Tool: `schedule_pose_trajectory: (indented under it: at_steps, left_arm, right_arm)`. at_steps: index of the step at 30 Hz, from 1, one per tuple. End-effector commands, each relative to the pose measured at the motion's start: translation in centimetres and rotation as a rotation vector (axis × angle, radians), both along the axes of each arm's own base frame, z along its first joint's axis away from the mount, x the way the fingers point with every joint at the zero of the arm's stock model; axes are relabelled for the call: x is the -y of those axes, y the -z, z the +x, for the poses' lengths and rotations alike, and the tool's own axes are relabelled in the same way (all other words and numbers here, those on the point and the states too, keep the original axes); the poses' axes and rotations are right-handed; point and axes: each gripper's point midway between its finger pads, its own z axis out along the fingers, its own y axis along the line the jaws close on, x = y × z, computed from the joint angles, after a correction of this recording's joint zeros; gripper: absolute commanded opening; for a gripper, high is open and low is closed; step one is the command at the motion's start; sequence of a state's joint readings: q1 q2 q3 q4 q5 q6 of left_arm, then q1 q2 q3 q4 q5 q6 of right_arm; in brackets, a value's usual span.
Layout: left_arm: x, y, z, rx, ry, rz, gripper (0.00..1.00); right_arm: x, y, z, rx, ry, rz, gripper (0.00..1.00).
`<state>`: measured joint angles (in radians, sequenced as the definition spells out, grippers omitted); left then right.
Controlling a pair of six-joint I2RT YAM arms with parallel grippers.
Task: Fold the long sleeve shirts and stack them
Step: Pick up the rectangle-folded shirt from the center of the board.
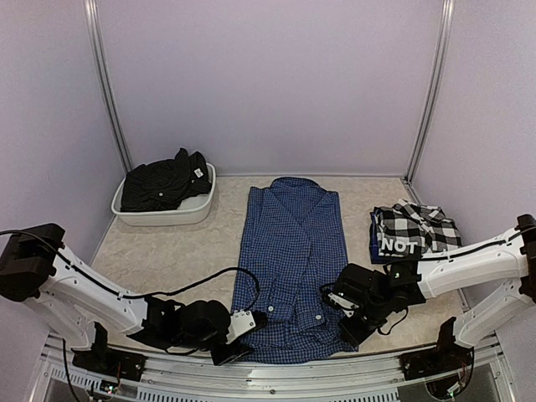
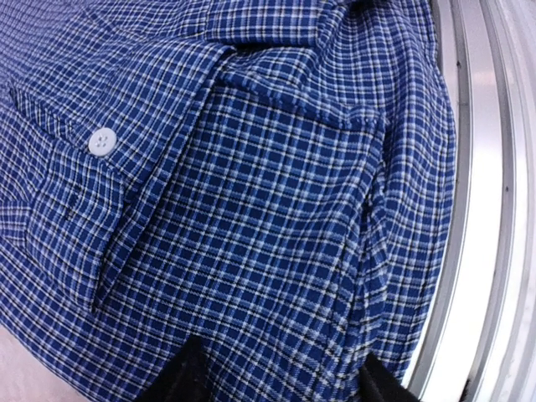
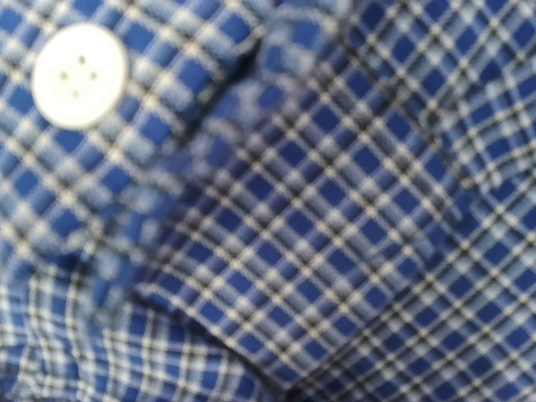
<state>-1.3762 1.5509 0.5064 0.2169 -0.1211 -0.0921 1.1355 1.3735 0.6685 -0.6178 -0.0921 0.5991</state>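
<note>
The blue check long sleeve shirt lies flat in the middle of the table, collar at the far end and sleeves folded in. My left gripper is at its near left hem. In the left wrist view its dark fingertips stand apart with the shirt's cloth between them. My right gripper sits on the near right hem. Blurred blue cloth fills the right wrist view and hides the fingers. The black-and-white check shirt lies folded at the right. The black shirt is heaped in a basin.
The white basin stands at the back left. A metal rail runs along the table's near edge, right beside the shirt's hem. Lilac walls close in the back and both sides.
</note>
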Motion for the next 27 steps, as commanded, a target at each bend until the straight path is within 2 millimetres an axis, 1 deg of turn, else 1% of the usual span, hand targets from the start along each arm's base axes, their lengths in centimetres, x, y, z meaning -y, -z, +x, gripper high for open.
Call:
schedule_pose_trajectory:
  at_steps: [1,5,8,12,16,20,24,26,27]
  left_arm:
    - [0.1,0.5,-0.5,-0.004,0.032,0.03,0.38]
    - [0.4,0.3,-1.0,-0.022,0.058,0.023,0.14]
    - [0.7,0.1,-1.6,-0.052,0.077,0.016,0.01]
    - [1.5,-0.5,-2.7,-0.092,0.095,-0.016,0.0]
    - [1.5,-1.4,-3.3,-0.117,0.103,-0.028,0.0]
    - [1.9,-3.5,-4.6,-0.176,0.146,-0.069,0.0]
    - [1.7,-4.9,-5.6,-0.237,0.162,-0.08,0.0]
    - [1.5,-5.5,-5.8,-0.251,0.167,-0.092,0.0]
    - [1.6,-6.2,-5.7,-0.253,0.163,-0.113,0.0]
  right_arm:
    - [0.6,-0.3,0.0,-0.005,0.018,-0.001,0.0]
    - [0.4,-0.5,-0.1,-0.011,0.017,0.017,0.0]
    - [0.4,-0.6,-0.4,-0.024,0.022,0.032,0.0]
    - [0.3,-1.2,-1.0,-0.05,0.035,0.063,0.0]
    - [-0.1,-1.9,-2.2,-0.088,0.016,0.119,0.0]
    - [-0.3,-2.5,-3.9,-0.139,-0.014,0.14,0.0]
    - [-0.1,-2.9,-5.9,-0.198,-0.038,0.157,0.0]
    - [0.0,-3.4,-6.0,-0.196,-0.039,0.176,0.0]
    - [-0.2,-3.9,-5.9,-0.188,-0.038,0.19,0.0]
